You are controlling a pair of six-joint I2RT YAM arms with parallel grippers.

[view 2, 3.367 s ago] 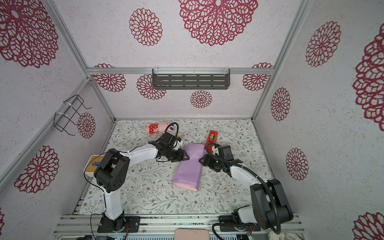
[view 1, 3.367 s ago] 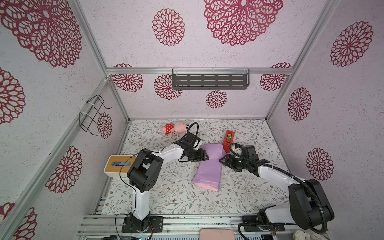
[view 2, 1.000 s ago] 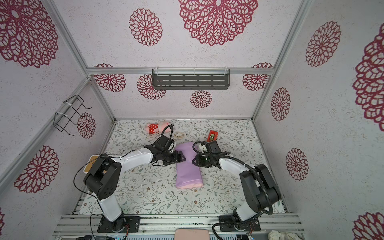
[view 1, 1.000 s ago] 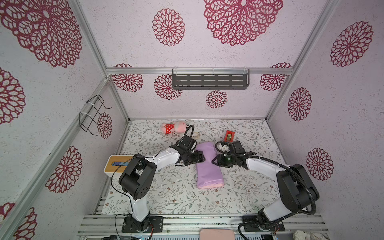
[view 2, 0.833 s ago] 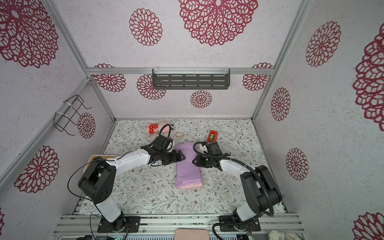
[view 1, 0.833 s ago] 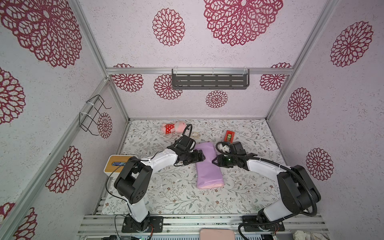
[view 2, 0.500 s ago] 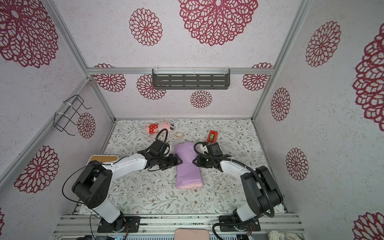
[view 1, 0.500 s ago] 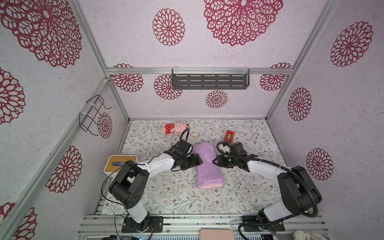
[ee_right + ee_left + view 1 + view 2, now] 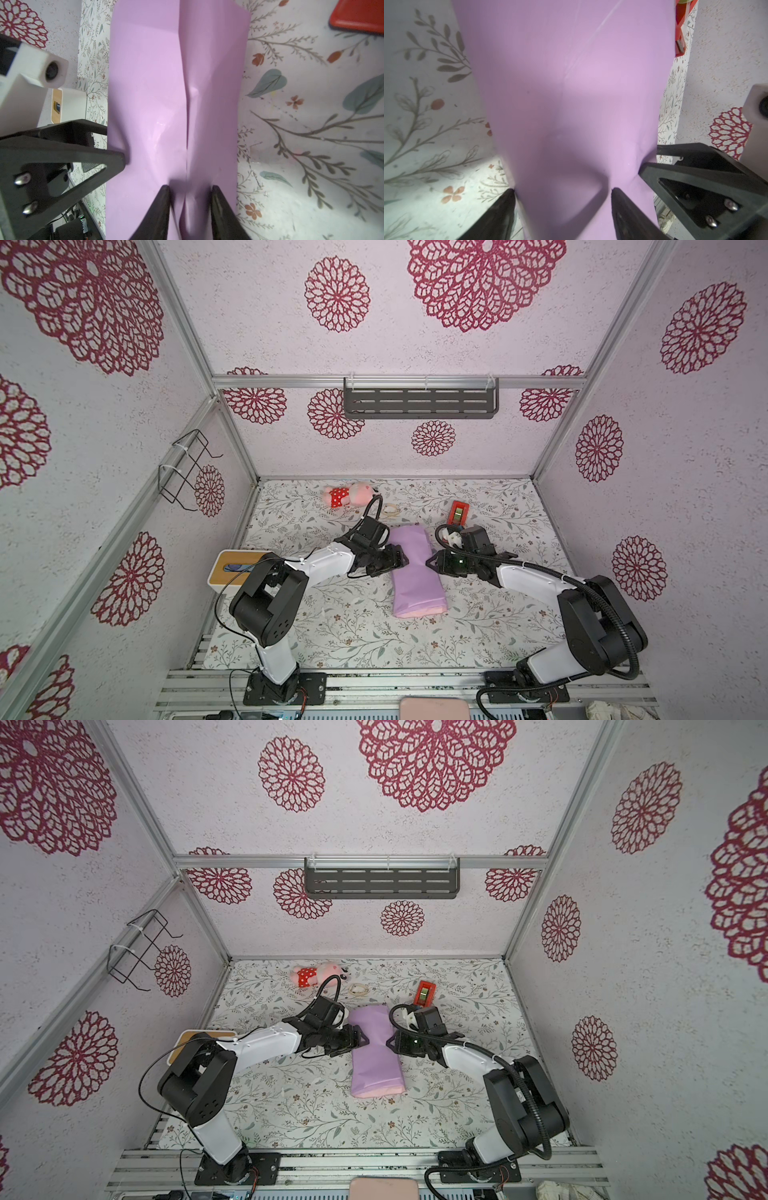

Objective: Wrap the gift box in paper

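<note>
The paper [image 9: 415, 572] lies lilac face up as a long folded bundle on the floral table [image 9: 353, 635]. Its far end is just beside the red tape dispenser [image 9: 458, 512], and the rest runs away from the dispenser toward the table's near edge. A pale pink strip shows at the end farthest from the dispenser. I cannot see the gift box; only paper shows. Partway along, the bundle is squeezed to a waist.

My right gripper [image 9: 190, 189] meets that waist on the dispenser's side. Its jaws are fairly close together, clamped on a raised ridge of paper where a seam runs. My left gripper [image 9: 561, 193] meets the waist on the side away from the dispenser. Its jaws are wider, and both fingertips [image 9: 618, 199] dig into the paper with a broad hump held between them.

Well apart from the dispenser, beyond the paper, stands the white tissue box [image 9: 232, 568]. A plush toy [image 9: 349, 495] lies about as far back as the dispenser, past the paper's far end.
</note>
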